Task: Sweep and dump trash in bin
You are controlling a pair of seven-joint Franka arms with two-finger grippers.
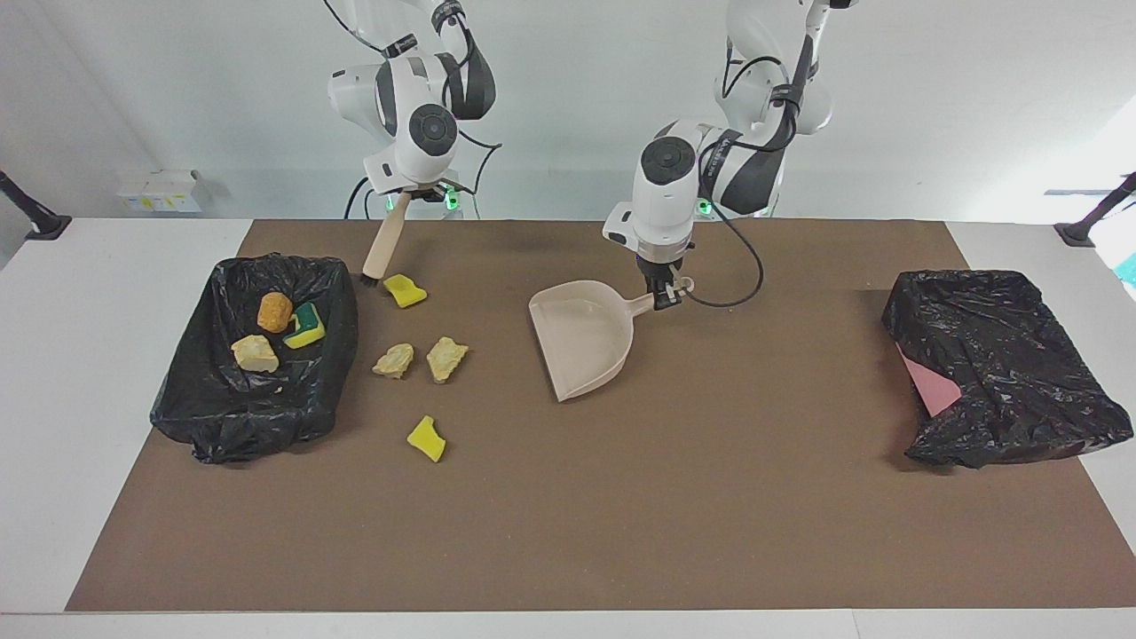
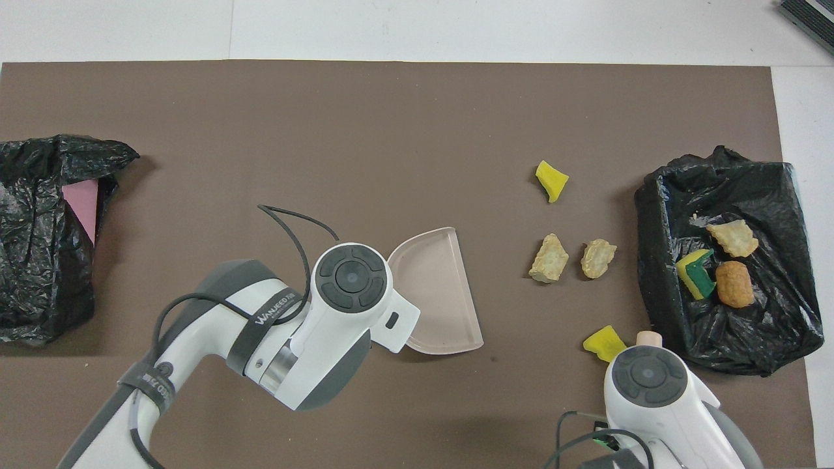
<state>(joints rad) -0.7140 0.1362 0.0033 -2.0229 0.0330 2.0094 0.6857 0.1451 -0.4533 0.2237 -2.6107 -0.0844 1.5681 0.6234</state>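
Four scraps [image 1: 431,358] on mat, three [image 1: 277,330] in bin [image 1: 213,417]

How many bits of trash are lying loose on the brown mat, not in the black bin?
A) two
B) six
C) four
C: two yellow sponge bits and two beige chunks lie on the brown mat; three more scraps sit in the black bin.

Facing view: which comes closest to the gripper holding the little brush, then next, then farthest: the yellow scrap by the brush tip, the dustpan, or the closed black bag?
From the right gripper, shut on the brush:
1. Yellow sponge scrap, beside the brush tip, next to the open bin.
2. Beige dustpan, mid-table, held by the left gripper.
3. Closed black bag, at the left arm's end of the table.
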